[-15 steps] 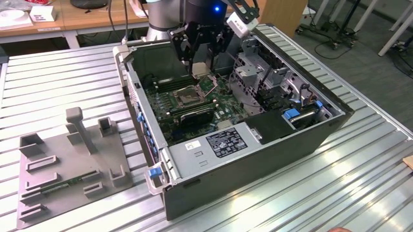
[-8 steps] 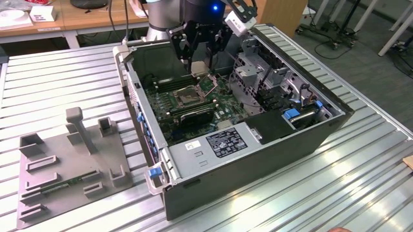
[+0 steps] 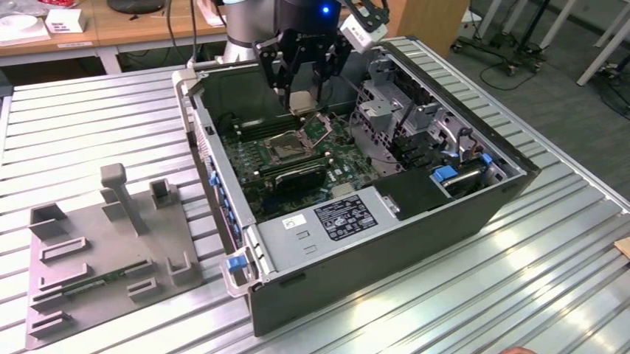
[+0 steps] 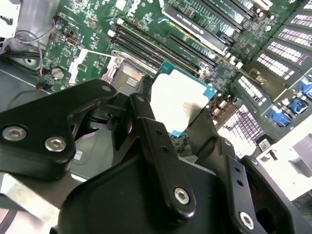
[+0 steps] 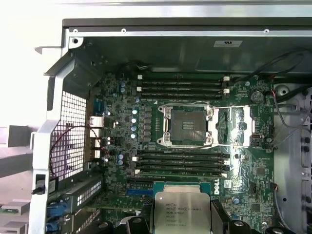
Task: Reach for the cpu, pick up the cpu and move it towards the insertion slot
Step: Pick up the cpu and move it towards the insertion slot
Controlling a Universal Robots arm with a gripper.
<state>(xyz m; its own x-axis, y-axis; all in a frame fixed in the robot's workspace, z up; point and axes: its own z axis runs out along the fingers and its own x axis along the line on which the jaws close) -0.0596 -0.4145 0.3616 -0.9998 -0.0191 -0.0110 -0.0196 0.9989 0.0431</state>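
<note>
My gripper (image 3: 303, 94) hangs inside the open computer case (image 3: 394, 251), shut on the cpu (image 3: 301, 102). The cpu is a flat square chip with a pale silver top and a teal-green rim, held level between the black fingers (image 4: 146, 122) in both wrist views (image 5: 181, 212). The insertion slot (image 3: 291, 145) is a square socket with a dark centre and a silver frame on the green motherboard. In the first wrist view the insertion slot (image 5: 187, 126) lies open beyond the cpu, across a row of memory slots. In the second wrist view it (image 4: 127, 75) sits just beside the held chip.
Long black memory slots (image 5: 181, 161) flank the socket on both sides. The case walls, a drive cage (image 3: 394, 103) and a power supply cover (image 3: 344, 217) surround the board. On the slatted metal table (image 3: 551, 265), a grey fixture plate (image 3: 108, 251) sits at the exterior view's left.
</note>
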